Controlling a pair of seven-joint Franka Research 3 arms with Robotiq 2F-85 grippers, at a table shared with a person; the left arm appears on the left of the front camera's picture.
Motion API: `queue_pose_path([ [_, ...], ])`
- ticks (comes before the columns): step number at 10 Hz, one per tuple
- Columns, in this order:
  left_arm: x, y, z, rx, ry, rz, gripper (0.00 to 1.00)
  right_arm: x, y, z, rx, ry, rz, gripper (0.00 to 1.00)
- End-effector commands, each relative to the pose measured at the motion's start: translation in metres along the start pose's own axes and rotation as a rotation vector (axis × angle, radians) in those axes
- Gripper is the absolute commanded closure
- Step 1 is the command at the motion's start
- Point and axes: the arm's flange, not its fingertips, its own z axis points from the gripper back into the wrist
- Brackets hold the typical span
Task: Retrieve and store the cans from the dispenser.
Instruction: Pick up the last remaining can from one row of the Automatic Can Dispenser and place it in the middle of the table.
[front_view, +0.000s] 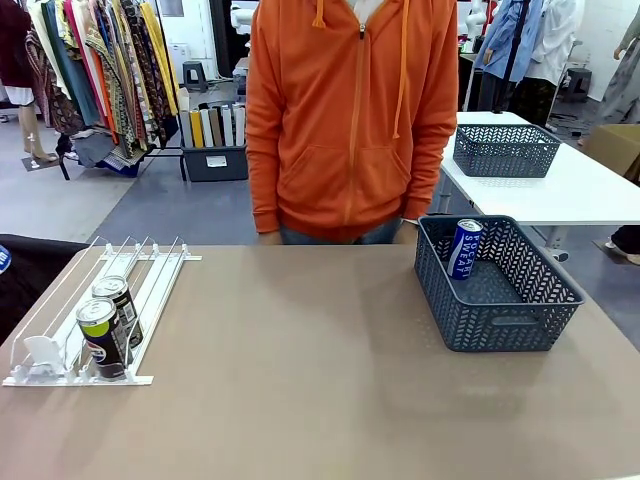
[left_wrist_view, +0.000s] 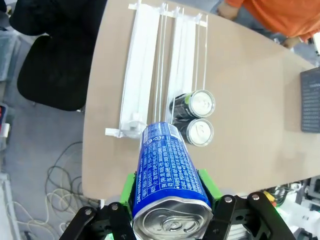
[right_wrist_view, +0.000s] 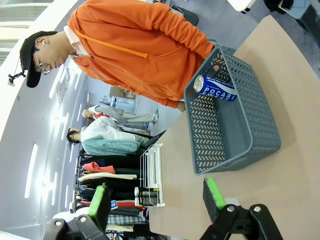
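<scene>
1. Two black cans (left_wrist_view: 202, 133) stand in the dispenser (left_wrist_view: 142, 60), just beyond the left pincer (left_wrist_view: 167, 189).
2. That left pincer clamps a blue can (left_wrist_view: 167, 162) between its pads.
3. Empty, the right pincer (right_wrist_view: 156, 199) gapes wide; the basket (right_wrist_view: 212, 135) ahead of it holds another can (right_wrist_view: 216, 88).

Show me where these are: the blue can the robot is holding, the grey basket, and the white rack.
held blue can (left_wrist_view: 167, 175): left wrist view, printed side.
grey basket (front_view: 470, 325): front view, near wall.
white rack (front_view: 40, 352): front view, front stop.
</scene>
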Motion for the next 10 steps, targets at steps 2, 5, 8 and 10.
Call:
queue_pose_path([
  [2, 0.0, 0.0, 0.0, 0.0, 0.0, 0.0, 1.0, 0.002, 0.001, -0.002, 0.029, -0.016, 0.022, 0.0],
  [5, 0.046, -0.067, -0.025, -0.053, -0.016, 0.012, 1.0, 0.002, 0.001, -0.002, 0.029, -0.016, 0.022, 0.0],
  [8, 0.079, -0.238, -0.105, -0.087, 0.133, -0.271, 1.0, 0.002, 0.001, -0.002, 0.029, -0.016, 0.022, 0.0],
  [10, 0.054, -0.331, -0.165, -0.055, 0.186, -0.348, 1.0, 0.002, 0.001, -0.002, 0.029, -0.016, 0.022, 0.0],
])
